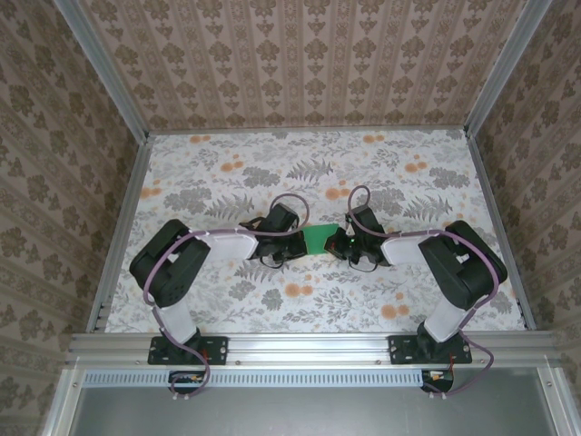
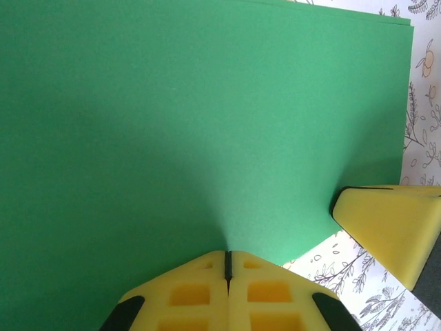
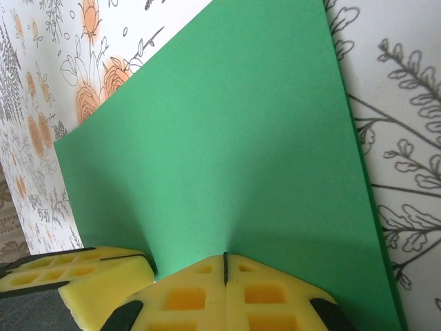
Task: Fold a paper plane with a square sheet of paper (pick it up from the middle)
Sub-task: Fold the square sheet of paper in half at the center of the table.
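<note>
Out in the middle of the flower-patterned table (image 1: 227, 163) the two arms reach in toward each other, elbows swung out wide to either side, and between their tips hangs the green sheet of paper (image 1: 318, 239), a small bright patch just in front of the two bases' midline. The left gripper (image 2: 227, 258) is clamped tight: its yellow fingers (image 2: 275, 296) meet with only a thin dark seam between them, and the paper's near edge is pinched in that seam, the sheet spreading away from it and puckering slightly at the bite. The right gripper (image 3: 225, 261) does the same from the opposite side, its yellow pads (image 3: 186, 300) pressed together on the paper's edge, with a soft crease fanning up from the pinch. Each gripper sits just beside the other along the sheet: from the left wrist one of the right arm's yellow fingers shows at the paper's lower right corner, and from the right wrist a left finger lies low at the left. Along one border a second green edge peeks out from behind the first, so the sheet seems doubled over. I cannot tell whether it touches the table.
</note>
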Controlling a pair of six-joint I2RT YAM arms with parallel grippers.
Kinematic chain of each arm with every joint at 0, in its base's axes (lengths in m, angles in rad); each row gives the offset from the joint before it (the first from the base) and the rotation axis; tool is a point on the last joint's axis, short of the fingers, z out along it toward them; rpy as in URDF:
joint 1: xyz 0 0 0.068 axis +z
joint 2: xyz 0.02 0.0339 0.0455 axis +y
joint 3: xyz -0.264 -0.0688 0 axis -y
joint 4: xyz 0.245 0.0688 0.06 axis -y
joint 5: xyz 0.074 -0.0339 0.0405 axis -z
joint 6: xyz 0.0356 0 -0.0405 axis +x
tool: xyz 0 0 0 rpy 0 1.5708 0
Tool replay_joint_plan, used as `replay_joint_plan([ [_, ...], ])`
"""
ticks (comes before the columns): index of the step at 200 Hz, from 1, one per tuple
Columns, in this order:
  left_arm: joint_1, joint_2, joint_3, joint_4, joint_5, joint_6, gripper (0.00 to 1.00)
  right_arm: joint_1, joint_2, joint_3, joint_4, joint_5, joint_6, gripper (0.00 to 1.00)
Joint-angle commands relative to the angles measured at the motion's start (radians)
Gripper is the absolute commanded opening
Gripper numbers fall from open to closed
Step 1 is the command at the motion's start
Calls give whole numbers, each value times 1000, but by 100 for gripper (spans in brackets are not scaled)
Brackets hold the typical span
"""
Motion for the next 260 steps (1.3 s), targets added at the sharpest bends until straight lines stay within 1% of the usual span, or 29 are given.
replay_joint_plan([
  [1, -35, 23, 14, 39, -38, -63, 0, 4, 38, 10, -54, 32, 8, 0],
  [24, -52, 49, -3, 122, -68, -105, 0, 3, 61, 17, -58, 12, -3, 0],
  [34, -57, 45, -10, 126, -88, -123, 0, 4, 69, 15, -57, 8, -2, 0],
  [59, -60, -29, -25, 18, -196, -127, 0, -1, 65, 3, -44, 6, 7, 0],
  [75, -62, -89, -38, -70, -287, -134, 0, -5, 44, 3, -55, 14, 1, 0],
  [90, -56, -119, -46, -124, -323, -128, 0, -9, 18, 7, -84, 33, -10, 0],
  [113, -44, -122, -52, -142, -304, -118, 0, -10, -18, 1, -115, 66, -10, 0],
  [139, -53, -135, -60, 18, -232, -90, 0, -7, -20, -3, -96, 41, 29, 0],
  [159, -81, -125, -55, 123, -211, -87, 1, -3, -18, -4, -84, 37, 59, 0],
  [191, -95, -30, -47, 266, -151, -141, 1, 0, -7, 0, -88, 39, 63, 0],
  [217, -96, 36, -40, 305, -134, -190, 0, 0, -1, -3, -90, 39, 69, 0],
  [242, -92, 51, -55, 300, -159, -225, 0, 0, 4, -4, -93, 39, 69, 0],
  [260, -91, 41, -73, 260, -188, -249, 0, -2, 6, -6, -99, 43, 69, 0],
])
